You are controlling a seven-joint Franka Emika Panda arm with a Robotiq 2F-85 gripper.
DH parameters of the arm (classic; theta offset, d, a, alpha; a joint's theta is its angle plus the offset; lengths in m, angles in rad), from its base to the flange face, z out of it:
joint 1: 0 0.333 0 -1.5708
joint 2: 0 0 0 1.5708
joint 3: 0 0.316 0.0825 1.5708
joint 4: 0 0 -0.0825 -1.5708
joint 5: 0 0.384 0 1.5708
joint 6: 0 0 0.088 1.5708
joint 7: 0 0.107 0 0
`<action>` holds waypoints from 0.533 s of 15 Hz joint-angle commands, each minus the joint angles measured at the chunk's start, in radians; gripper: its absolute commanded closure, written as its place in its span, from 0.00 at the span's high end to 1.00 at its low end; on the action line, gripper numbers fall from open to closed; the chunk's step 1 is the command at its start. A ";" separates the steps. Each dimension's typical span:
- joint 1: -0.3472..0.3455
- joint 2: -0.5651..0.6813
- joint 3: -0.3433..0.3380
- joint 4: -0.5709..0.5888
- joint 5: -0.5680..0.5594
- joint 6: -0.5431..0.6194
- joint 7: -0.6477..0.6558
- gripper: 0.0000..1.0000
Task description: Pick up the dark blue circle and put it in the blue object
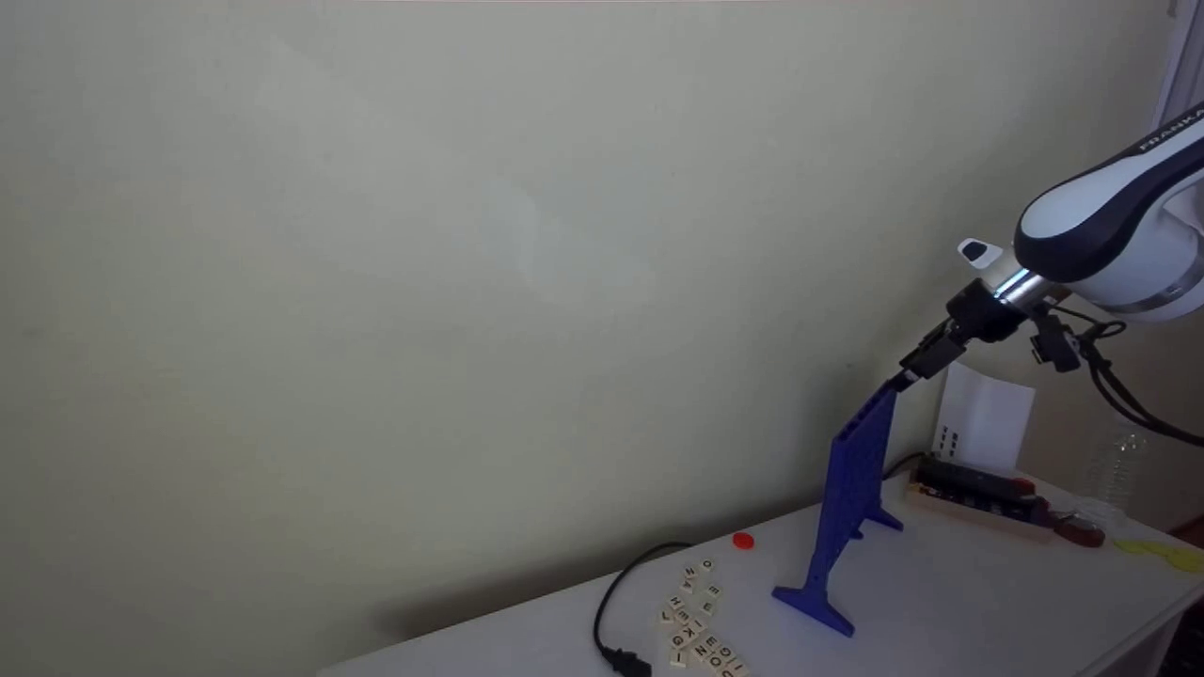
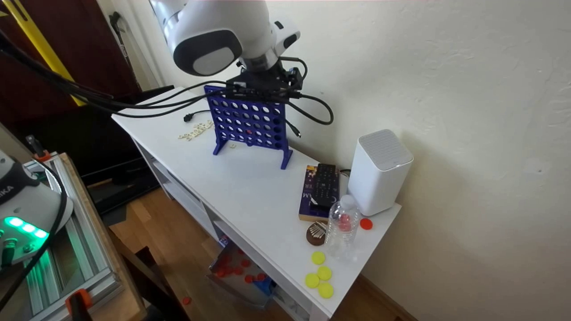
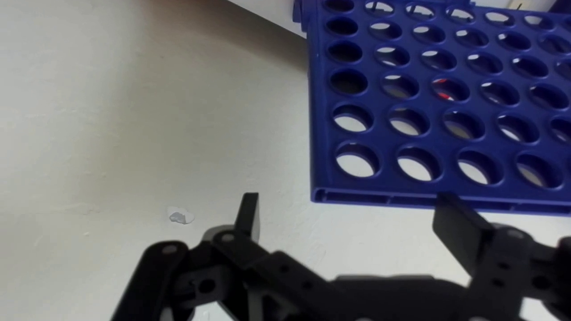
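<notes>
The blue object (image 1: 858, 461) is an upright grid with round holes on two feet; it also shows in an exterior view (image 2: 246, 140) and the wrist view (image 3: 388, 189). Its slotted top edge faces my gripper. My gripper (image 3: 349, 214) is open with nothing between its fingers. It is at the grid's top edge in an exterior view (image 1: 905, 379); contact cannot be told. No loose dark blue circle shows. In the wrist view several holes of the left column look solid dark (image 3: 349, 82); I cannot tell whether dark pieces fill them.
A red disc (image 1: 743, 541), letter tiles (image 1: 691, 630) and a black cable (image 1: 602, 611) lie on the white table. A book with a remote (image 2: 324, 185), a white box (image 2: 379, 171), a clear bottle (image 2: 342, 225) and yellow discs (image 2: 324, 273) stand or lie beyond the grid.
</notes>
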 commanded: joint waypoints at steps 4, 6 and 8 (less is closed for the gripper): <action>-0.173 -0.022 0.124 -0.054 -0.026 -0.026 0.016 1.00; -0.227 -0.025 0.162 -0.064 -0.026 -0.063 0.014 1.00; -0.278 -0.035 0.197 -0.073 -0.020 -0.094 0.015 1.00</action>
